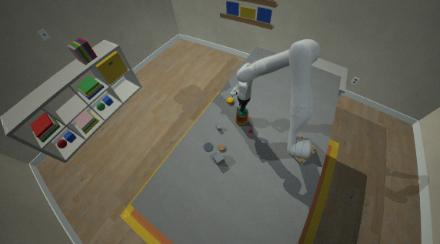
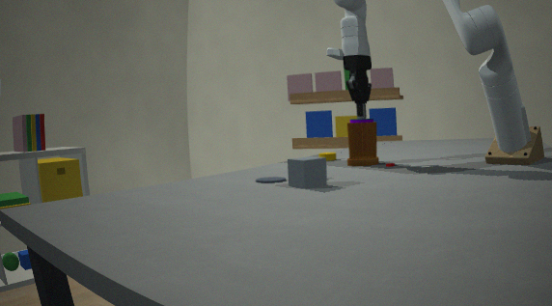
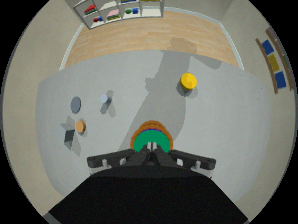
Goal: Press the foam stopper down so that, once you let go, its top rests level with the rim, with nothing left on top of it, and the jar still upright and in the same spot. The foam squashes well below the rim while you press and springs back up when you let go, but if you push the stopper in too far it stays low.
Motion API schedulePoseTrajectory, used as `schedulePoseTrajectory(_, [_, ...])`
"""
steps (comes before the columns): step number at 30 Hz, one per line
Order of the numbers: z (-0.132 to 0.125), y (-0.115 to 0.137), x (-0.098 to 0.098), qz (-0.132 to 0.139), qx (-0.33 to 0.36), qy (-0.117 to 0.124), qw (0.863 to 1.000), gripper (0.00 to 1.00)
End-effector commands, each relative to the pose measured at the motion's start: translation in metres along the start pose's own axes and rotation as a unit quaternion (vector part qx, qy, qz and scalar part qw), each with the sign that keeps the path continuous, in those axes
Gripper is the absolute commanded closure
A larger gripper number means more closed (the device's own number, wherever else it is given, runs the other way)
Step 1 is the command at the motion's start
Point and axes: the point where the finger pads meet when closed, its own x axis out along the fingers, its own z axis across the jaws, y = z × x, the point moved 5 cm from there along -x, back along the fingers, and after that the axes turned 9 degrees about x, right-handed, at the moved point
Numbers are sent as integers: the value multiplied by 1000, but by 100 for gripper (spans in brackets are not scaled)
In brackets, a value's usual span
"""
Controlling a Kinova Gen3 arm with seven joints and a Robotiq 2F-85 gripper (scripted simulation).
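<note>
A brown jar (image 1: 241, 119) (image 2: 362, 141) (image 3: 152, 121) stands upright on the grey table (image 1: 215, 199) (image 2: 338, 240). A green foam stopper (image 1: 241, 112) (image 3: 140, 141) sits in its mouth. In the side view a thin purple band (image 2: 362, 121) shows at the jar's top. My gripper (image 1: 242, 109) (image 2: 361, 112) (image 3: 152, 147) is shut and empty. It points straight down over the jar's middle, with its fingertips right at the stopper's top. I cannot tell how far the stopper stands above or below the rim.
A yellow disc (image 1: 230, 100) (image 2: 327, 155) (image 3: 188, 82) lies just beyond the jar. A small red dot (image 1: 251, 131) (image 2: 390, 165) lies beside the jar. A grey cube (image 1: 218, 158) (image 2: 307, 172) (image 3: 69, 137), a grey disc (image 1: 208, 146) (image 2: 270, 180) and an orange disc (image 1: 221, 148) (image 3: 80, 125) lie nearer the table's middle.
</note>
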Motion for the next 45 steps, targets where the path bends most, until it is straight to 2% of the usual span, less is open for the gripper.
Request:
schedulePoseTrajectory(1, [0,0,1,0,0,0,1000,100])
schedulePoseTrajectory(45, [0,0,22,0,0,0,1000,100])
